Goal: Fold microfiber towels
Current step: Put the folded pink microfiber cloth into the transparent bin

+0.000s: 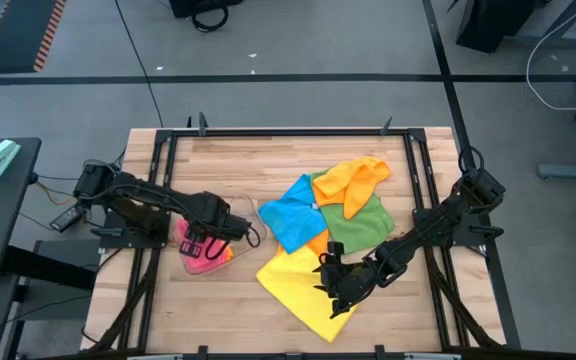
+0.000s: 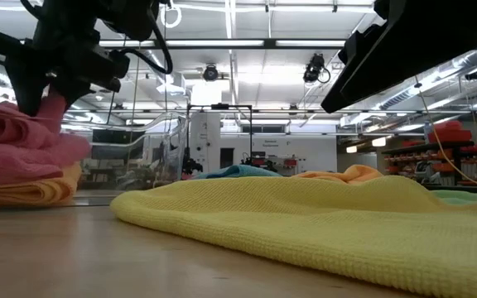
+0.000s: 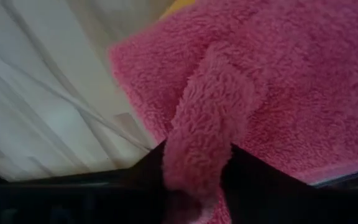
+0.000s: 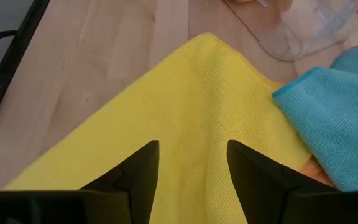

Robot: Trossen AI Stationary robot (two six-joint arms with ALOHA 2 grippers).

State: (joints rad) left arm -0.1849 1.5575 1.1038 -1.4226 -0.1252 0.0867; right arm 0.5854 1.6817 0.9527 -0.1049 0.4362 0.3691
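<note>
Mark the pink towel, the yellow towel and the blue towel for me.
pink towel [image 3: 303, 93], left wrist view, on its flat fuzzy top.
yellow towel [image 4: 185, 118], right wrist view, on its spread middle.
blue towel [image 1: 293, 215], high view, on its centre.

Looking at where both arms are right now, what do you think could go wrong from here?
A ridge of the pink towel sits between the left gripper's fingers, so lifting away may drag it and undo the fold. The right gripper hovers open over the yellow towel, near the blue towel; a careless pinch could catch both.
</note>
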